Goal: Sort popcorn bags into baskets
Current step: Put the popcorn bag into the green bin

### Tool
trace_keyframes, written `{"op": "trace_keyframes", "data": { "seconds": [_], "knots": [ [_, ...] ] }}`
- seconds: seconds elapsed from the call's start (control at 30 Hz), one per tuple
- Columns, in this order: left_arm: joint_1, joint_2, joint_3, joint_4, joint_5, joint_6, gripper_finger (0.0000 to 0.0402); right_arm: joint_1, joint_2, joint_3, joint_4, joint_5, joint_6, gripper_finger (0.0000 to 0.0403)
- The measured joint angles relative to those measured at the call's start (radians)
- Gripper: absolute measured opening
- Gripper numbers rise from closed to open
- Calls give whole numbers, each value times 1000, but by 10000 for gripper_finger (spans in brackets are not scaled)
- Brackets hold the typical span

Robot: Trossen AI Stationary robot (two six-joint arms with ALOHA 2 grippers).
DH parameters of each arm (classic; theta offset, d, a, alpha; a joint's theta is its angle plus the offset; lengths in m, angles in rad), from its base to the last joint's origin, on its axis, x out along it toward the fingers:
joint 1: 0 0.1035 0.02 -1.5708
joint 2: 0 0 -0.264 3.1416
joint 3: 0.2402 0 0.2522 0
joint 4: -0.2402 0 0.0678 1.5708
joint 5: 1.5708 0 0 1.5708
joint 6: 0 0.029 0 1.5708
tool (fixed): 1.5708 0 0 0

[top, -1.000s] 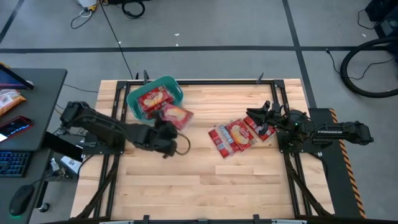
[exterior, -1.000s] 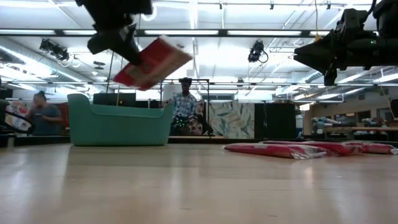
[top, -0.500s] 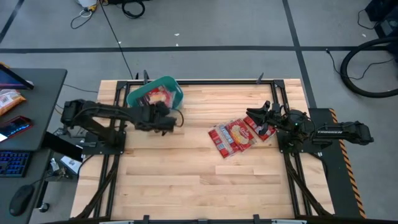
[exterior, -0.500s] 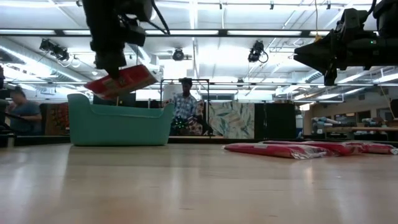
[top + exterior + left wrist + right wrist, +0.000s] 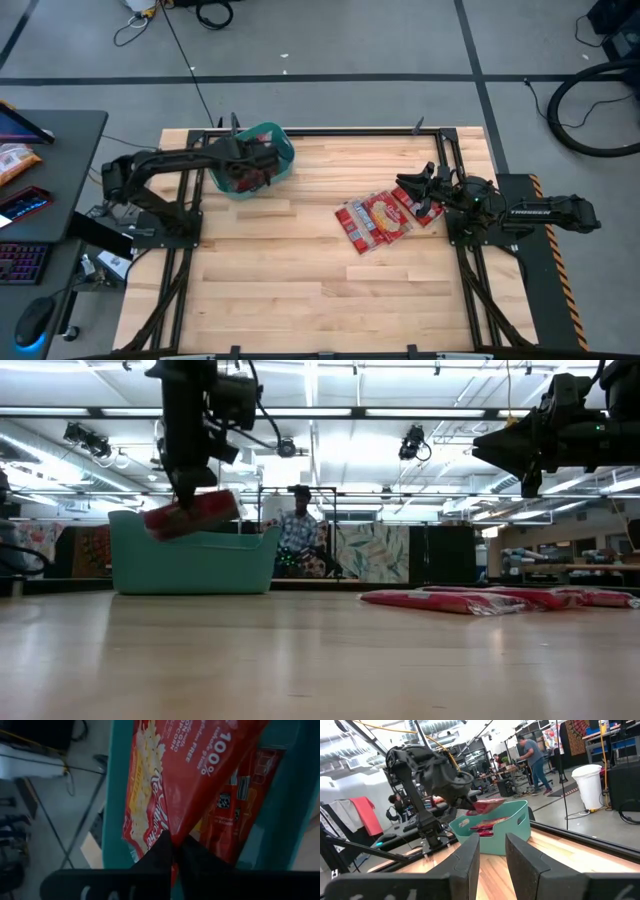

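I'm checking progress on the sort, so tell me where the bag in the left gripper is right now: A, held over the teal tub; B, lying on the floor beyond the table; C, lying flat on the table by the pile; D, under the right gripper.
A: the left gripper is shut on a bag, holding it over the tub, which already has a bag inside.

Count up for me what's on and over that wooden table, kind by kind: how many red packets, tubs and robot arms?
Red popcorn bags: at least 5 (1 held bag in the left gripper, at least 1 inside the teal tub, about 3 overlapping on the table)
Teal tub: 1
Robot arms: 2, left arm and right arm
Total: at least 8
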Motion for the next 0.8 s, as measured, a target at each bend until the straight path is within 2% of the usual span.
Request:
{"op": "trace_keyframes", "data": {
  "seconds": [0.13, 0.4, 0.5, 0.67, 0.73, 0.8],
  "knots": [
    [52, 38, 0, 2, 28, 16, 34, 0, 0, 0, 0, 0, 0, 98],
    [83, 106, 0, 49, 36, 36, 145, 0, 0, 0, 0, 0, 0, 98],
    [52, 98, 18, 100, 95, 67, 172, 0, 0, 0, 0, 0, 0, 98],
    [-44, 92, 88, 163, 134, 138, 182, 0, 0, 0, 0, 0, 0, 98],
    [-87, 92, 98, 210, 198, 159, 180, 0, 0, 0, 0, 0, 0, 98],
    [-119, 92, 101, 235, 310, 133, 174, 0, 0, 0, 0, 0, 0, 98]
  ]
}}
